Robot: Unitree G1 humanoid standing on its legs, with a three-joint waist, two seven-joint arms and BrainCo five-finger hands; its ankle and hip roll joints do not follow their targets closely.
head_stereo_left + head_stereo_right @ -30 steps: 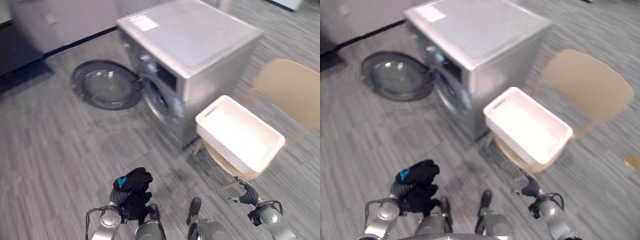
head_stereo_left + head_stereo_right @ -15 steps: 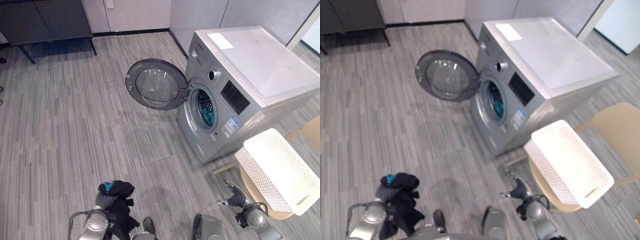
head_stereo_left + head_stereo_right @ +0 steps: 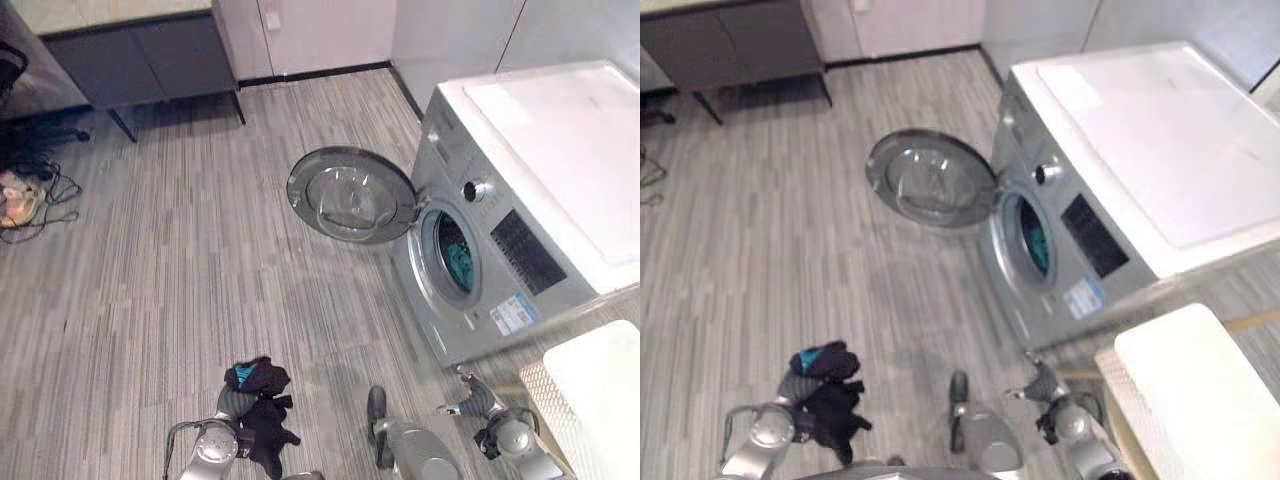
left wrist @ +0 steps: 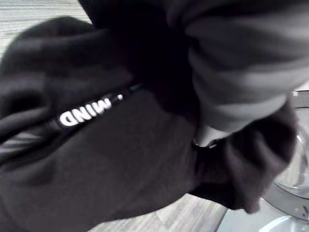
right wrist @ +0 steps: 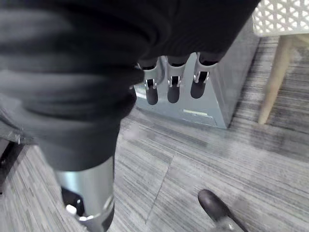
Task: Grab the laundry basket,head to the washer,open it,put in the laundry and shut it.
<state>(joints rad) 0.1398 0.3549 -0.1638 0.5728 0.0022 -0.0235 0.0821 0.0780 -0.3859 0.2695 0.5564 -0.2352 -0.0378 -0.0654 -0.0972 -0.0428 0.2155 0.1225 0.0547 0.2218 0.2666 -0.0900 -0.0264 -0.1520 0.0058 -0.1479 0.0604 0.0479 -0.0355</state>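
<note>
**Dark laundry held before the open washer**

At 7 o'clock, a bundle of dark laundry [image 3: 258,400] is carried by the left hand [image 3: 234,402], its fingers apparently buried in the cloth. At 5 o'clock, the right hand [image 3: 474,398] is seen empty, fingers relaxed. The white basket [image 3: 592,398] rests at 4 o'clock. At 2 o'clock stands the washer [image 3: 520,215], its door [image 3: 351,195] swung open.

Count: one washer [image 3: 520,220], its one round door [image 3: 352,194] swung open. One white laundry basket [image 3: 1185,400]. One dark cabinet [image 3: 140,55] by the far wall. One bundle of dark laundry [image 3: 258,400]. Two robot hands: left robot hand [image 3: 238,402], right robot hand [image 3: 478,400].
</note>
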